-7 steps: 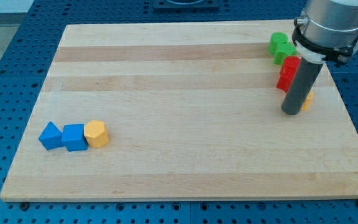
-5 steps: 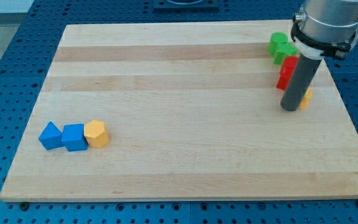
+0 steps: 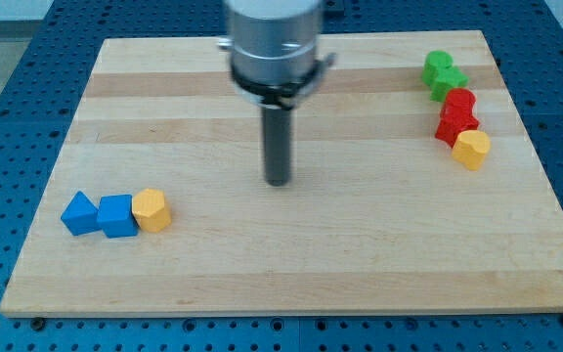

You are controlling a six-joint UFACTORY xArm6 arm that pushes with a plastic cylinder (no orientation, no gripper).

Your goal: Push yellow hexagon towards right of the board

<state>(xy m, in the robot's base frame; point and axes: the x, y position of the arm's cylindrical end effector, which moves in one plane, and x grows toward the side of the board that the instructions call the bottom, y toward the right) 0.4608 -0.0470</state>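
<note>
My tip (image 3: 278, 181) rests mid-frame on the pale wooden counter (image 3: 291, 254), well apart from the yellow hexagon block (image 3: 151, 210) at lower left; I have no fingers.

On the pale wooden board (image 3: 291, 244), my tip (image 3: 278, 181) stands near the middle. Toward the view's bottom left, a yellow hexagon (image 3: 151, 209), a blue cube (image 3: 116, 215) and a blue triangular block (image 3: 79, 212) sit touching in a row. At the right edge, two green blocks (image 3: 442, 74), two red blocks (image 3: 456, 113) and a yellow heart-shaped block (image 3: 471, 149) form a column, well apart from the tip.
</note>
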